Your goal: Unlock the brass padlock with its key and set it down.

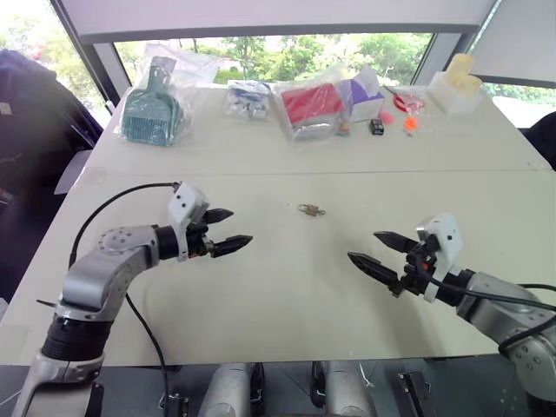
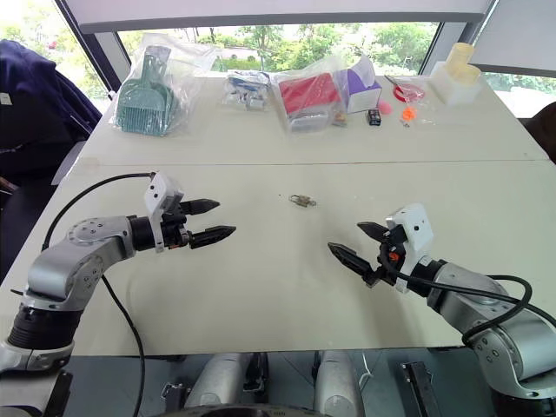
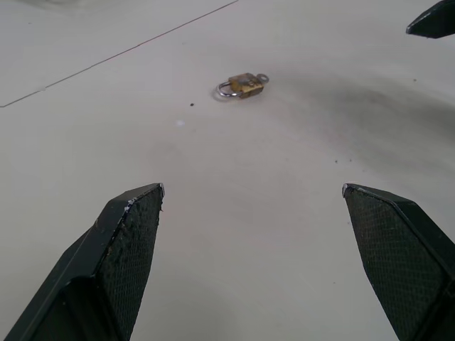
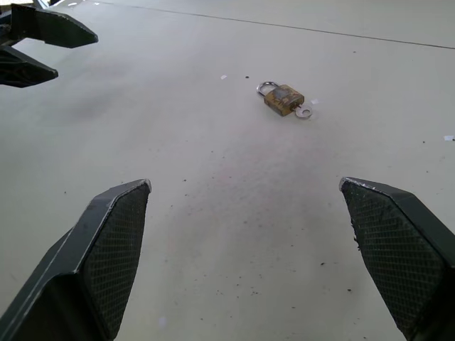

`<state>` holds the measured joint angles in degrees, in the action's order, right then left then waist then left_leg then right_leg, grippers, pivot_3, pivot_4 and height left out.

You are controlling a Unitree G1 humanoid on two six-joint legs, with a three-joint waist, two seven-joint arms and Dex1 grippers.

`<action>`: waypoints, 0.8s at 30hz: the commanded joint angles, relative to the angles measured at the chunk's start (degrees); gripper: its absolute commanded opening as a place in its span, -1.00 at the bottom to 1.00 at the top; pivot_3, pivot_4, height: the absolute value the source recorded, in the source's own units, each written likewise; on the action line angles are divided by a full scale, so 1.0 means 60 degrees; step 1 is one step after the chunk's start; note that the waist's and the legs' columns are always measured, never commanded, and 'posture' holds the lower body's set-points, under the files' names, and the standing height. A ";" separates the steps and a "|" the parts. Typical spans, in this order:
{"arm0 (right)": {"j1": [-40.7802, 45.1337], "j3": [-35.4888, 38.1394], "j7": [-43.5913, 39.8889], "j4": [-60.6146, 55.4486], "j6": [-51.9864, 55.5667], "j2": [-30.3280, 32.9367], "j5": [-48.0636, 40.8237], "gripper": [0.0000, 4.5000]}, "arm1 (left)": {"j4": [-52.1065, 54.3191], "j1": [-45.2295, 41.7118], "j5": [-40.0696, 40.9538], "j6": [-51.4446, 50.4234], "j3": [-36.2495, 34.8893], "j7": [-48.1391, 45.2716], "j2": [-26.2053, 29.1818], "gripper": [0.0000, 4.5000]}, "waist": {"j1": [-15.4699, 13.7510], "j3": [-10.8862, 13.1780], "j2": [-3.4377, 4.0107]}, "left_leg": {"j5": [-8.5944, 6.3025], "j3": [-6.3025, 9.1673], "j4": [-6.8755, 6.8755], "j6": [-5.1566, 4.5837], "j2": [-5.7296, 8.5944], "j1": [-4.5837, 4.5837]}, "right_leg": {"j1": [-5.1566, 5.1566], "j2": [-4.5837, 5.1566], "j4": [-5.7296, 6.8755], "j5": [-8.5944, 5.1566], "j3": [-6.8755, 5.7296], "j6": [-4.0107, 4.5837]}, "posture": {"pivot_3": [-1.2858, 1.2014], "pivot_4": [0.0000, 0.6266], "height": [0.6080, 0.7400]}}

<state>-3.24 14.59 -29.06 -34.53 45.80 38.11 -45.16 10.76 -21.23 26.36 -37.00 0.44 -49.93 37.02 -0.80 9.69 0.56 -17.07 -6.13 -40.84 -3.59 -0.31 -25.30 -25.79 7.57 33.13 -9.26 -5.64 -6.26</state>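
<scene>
So the brass padlock [image 1: 309, 209] is lying flat on the table [image 1: 287, 295], out ahead of both sets of fingertips and roughly between them, with the key [image 4: 303, 112] looking like it's already sitting in the lock's bottom end, only its round head poking out. The left gripper [image 1: 224, 231] and right gripper [image 1: 375, 250] are both hovering with fingers spread wide and nothing in them, so this looks like the very start, the reach-in before any grab. Next move is probably going to need one gripper pinning that tiny lock body while the other pinches the key head to turn it, which is looking fiddly given how small both are next to a finger.
</scene>
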 commanded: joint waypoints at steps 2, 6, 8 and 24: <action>0.0182 -0.0062 0.0175 -0.0266 -0.0143 -0.0208 -0.0015 0.97 | -0.1322 -0.0931 -0.0487 0.1246 0.0278 -0.0833 0.0037 0.88 | -0.0010 0.0000 0.0000 | 0.0000 -0.0001 0.0000 0.0001 0.0000 -0.0001 | -0.0003 0.0000 0.0000 0.0000 0.0000 0.0000 | 0.03 -0.52 0.93; 0.0234 -0.0210 0.0423 -0.0461 -0.0027 -0.0306 -0.0060 0.97 | -0.4348 -0.2616 -0.1323 0.3068 0.0954 -0.2100 -0.0313 0.88 | -0.0052 0.0000 0.0000 | 0.0002 -0.0003 -0.0002 -0.0001 0.0002 -0.0002 | -0.0001 0.0003 0.0000 0.0001 -0.0001 0.0001 | 0.03 -0.52 0.93; 0.0091 -0.0155 0.0656 -0.0690 0.0040 -0.0376 -0.0164 0.97 | -0.6453 -0.3800 -0.1770 0.4102 0.1230 -0.2700 -0.0758 0.88 | -0.0116 0.0000 -0.0003 | 0.0004 -0.0002 -0.0005 -0.0004 0.0004 -0.0004 | -0.0002 0.0001 0.0000 0.0001 -0.0003 0.0001 | 0.03 -0.52 0.93; -0.4119 0.0590 0.4032 -0.4242 -0.0422 -0.1606 -0.0892 0.97 | -1.4579 -0.8259 -0.4549 0.7720 0.1443 -0.2168 -0.4821 0.88 | -0.0245 0.0010 -0.0036 | -0.0026 -0.0009 -0.0031 -0.0067 0.0012 -0.0018 | 0.0006 0.0016 -0.0004 0.0005 -0.0002 -0.0007 | 0.03 -0.52 0.93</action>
<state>-25.69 17.57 -7.37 -57.36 47.05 28.02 -48.97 -76.20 -68.76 0.36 9.05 9.99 -64.19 9.23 -2.26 9.74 0.34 -17.22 -6.18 -41.03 -3.99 -0.24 -25.40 -25.75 7.67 33.10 -9.23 -5.65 -6.30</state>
